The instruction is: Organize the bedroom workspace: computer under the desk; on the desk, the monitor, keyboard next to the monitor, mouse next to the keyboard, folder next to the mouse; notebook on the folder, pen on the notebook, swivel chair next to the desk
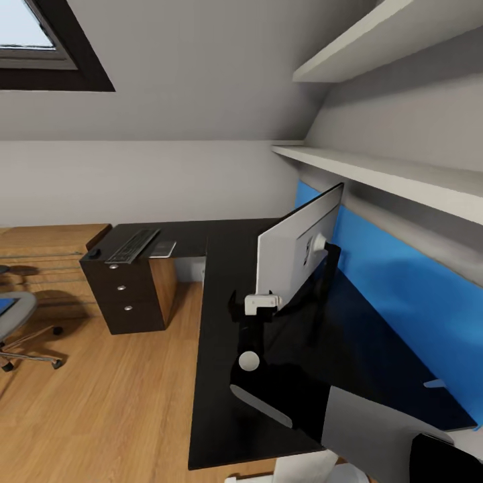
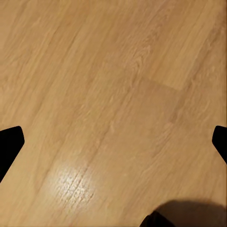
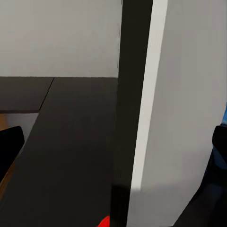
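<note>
The monitor (image 1: 300, 249) stands on the black L-shaped desk (image 1: 221, 376), its pale back toward me, near the blue back panel. My right gripper (image 1: 259, 305) is open at the monitor's lower near corner. In the right wrist view the monitor's edge (image 3: 142, 113) lies between the wide-apart fingertips (image 3: 10, 146). On the desk's far wing lie the keyboard (image 1: 133, 245), the mouse (image 1: 94, 253) and the grey notebook (image 1: 163, 249). The swivel chair (image 1: 19, 320) stands at far left with the blue folder (image 1: 5, 305) on its seat. My left gripper (image 2: 113, 142) hangs open over bare wood floor. The computer and pen are out of view.
A drawer unit (image 1: 126, 290) with silver knobs holds up the desk's far wing. Two white wall shelves (image 1: 376, 171) run above the blue panel. A light wooden dresser (image 1: 47, 240) stands by the left wall. Wood floor (image 1: 121, 396) stretches between the chair and the desk.
</note>
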